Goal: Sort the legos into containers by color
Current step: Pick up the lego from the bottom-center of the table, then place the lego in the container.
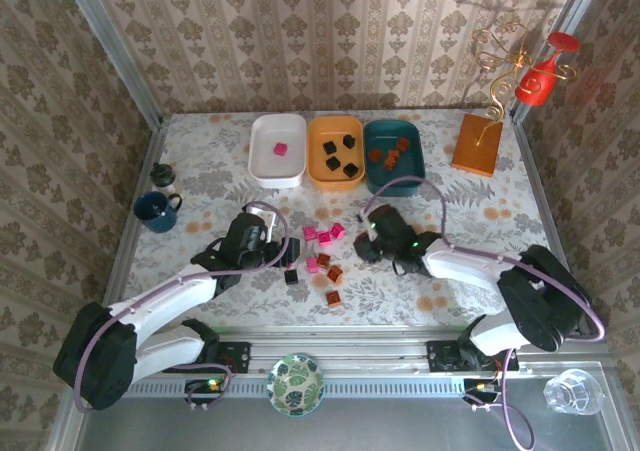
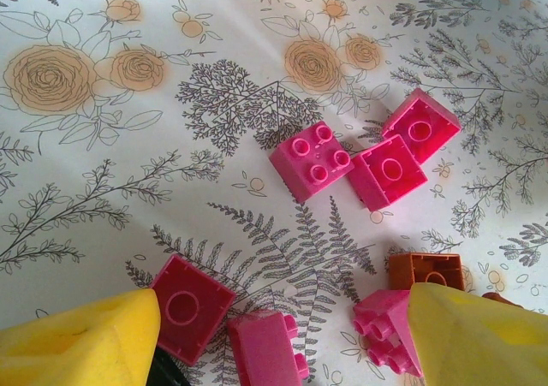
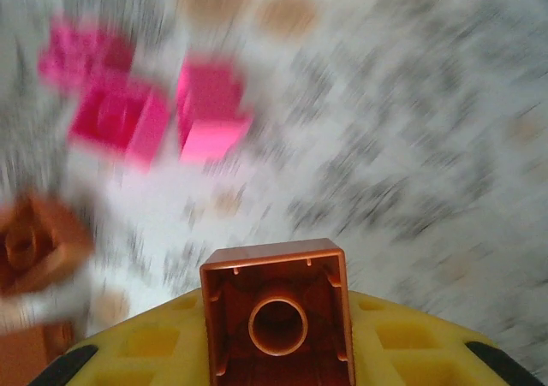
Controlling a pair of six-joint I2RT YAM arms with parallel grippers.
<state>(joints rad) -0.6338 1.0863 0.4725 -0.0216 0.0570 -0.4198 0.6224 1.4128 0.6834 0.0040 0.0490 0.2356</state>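
I note right jaws pinching brown-orange lego [image 3: 278,313], lower centre of wrist frame. Left jaws spread, straddling pink legos [image 2: 261,347] on counter [image 2: 128,172], frame bottom.

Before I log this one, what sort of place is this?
Likely a robot test booth dressed like a home: patterned wallpaper panels in a metal frame, a floral-covered table, and two arms bolted to a rail at its near edge.

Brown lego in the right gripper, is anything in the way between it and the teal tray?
Nothing visible does. The right gripper holds the brown lego on the near side of the teal tray, with bare tablecloth between them. The loose pink legos lie aside, toward the left arm.
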